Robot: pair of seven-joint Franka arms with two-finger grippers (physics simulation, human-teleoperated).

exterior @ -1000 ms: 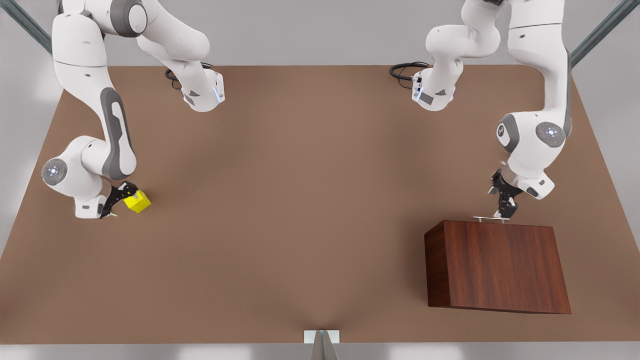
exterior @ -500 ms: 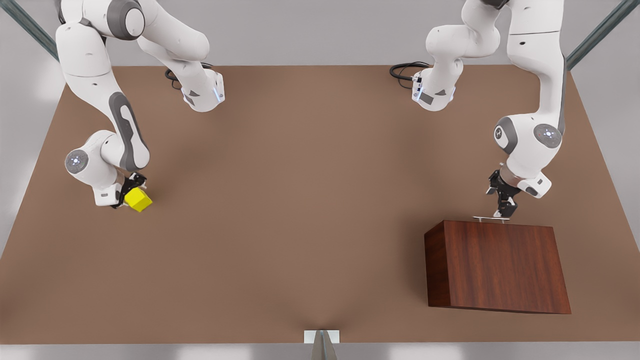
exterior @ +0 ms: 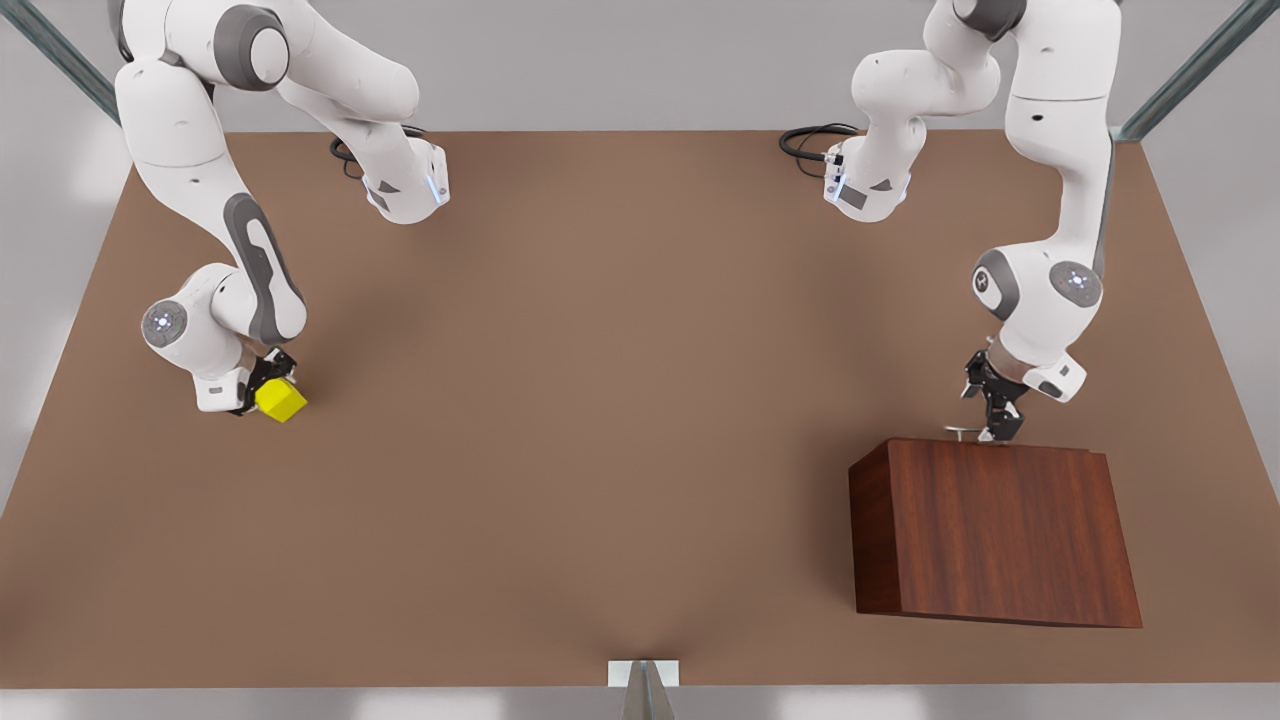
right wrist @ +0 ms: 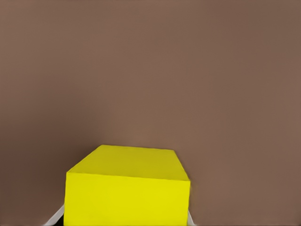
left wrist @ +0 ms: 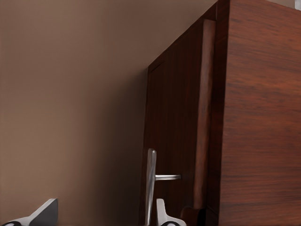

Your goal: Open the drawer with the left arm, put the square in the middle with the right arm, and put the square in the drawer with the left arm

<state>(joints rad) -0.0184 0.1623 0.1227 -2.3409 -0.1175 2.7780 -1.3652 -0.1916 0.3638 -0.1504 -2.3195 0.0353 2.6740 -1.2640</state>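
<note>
Glossy yellow square (exterior: 281, 401) in right tool (exterior: 262, 392); grained wooden drawer (left wrist: 176, 141).

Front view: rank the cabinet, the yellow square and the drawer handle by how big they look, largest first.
1. Cabinet, by far the largest.
2. Yellow square, held at the right gripper.
3. Drawer handle, a thin sliver partly hidden behind the left gripper, so its place against the square is unsure.

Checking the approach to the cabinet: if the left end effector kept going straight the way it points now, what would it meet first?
Most likely the handle: it stands between the left end effector's open fingers in the left wrist view, with the drawer front right behind it. How much gap remains is unclear.
</note>
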